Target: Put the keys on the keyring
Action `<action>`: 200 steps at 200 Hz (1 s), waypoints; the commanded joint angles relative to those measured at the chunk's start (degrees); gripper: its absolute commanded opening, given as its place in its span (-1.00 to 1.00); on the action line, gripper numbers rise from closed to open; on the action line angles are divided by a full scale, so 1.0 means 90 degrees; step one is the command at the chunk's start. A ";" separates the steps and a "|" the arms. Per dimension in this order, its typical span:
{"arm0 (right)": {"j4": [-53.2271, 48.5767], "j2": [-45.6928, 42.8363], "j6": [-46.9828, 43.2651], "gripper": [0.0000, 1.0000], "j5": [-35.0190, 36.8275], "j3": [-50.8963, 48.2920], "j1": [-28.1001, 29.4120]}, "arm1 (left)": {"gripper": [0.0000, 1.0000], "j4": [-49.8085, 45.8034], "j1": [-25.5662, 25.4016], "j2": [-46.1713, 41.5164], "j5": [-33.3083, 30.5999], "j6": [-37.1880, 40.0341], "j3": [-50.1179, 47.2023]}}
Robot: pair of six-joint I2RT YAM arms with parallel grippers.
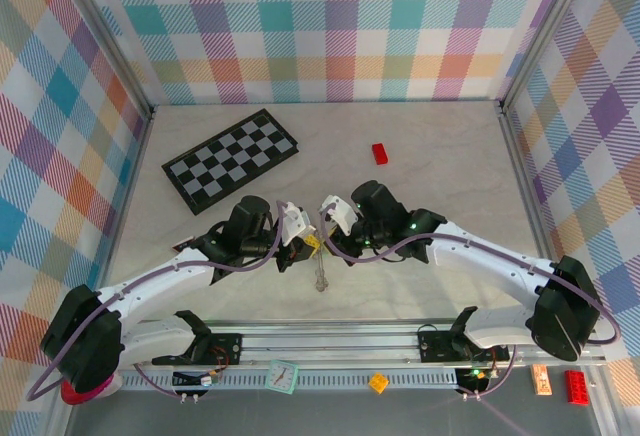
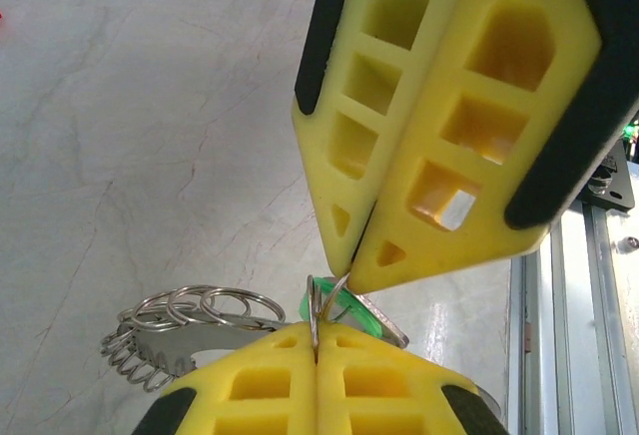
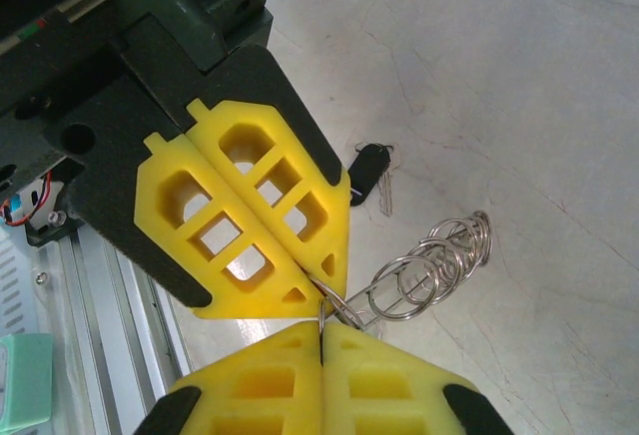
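A: Entry on the jaws. How are they found?
B: The left gripper [image 2: 316, 327] is seen clenched, shut tight on a thin wire loop of the keyring [image 2: 195, 338]. The right gripper [image 3: 321, 327] is likewise clenched, with a strand of keyring wire caught at its tips. The two sets of tips are held point to point, almost touching.
A: Keys located?
B: The green key [image 2: 344, 305] is noted just between the two sets of tips, its head against the pinched loop. Whether it is threaded cannot be told. The black key [image 3: 367, 171] is observed lying on the table [image 1: 450, 176], apart from both grippers and off the keyring.
A: Remainder of the keyring?
B: A cluster of small rings and a jagged-edged plate is seen trailing to one side of the tips, low over the table. Contact with the table cannot be told.
A: Other items?
B: A chessboard [image 1: 230, 161] and a red block [image 1: 380, 153] are recorded farther back, well apart from the grippers.
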 commanded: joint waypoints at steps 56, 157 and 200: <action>0.0243 0.0142 -0.0112 -1.00 0.0420 0.0260 0.0147 | -1.00 -0.0063 -0.0092 -0.0036 0.0362 0.0124 0.0197; -0.0075 0.0379 -0.0308 -1.00 0.1418 0.0545 0.0397 | -1.00 -0.0123 -0.0090 -0.0092 0.0508 0.0220 0.0207; -0.0445 0.0395 0.0234 -1.00 0.1810 0.0734 0.0397 | -1.00 -0.0013 -0.0090 -0.0239 0.0368 0.0235 0.0084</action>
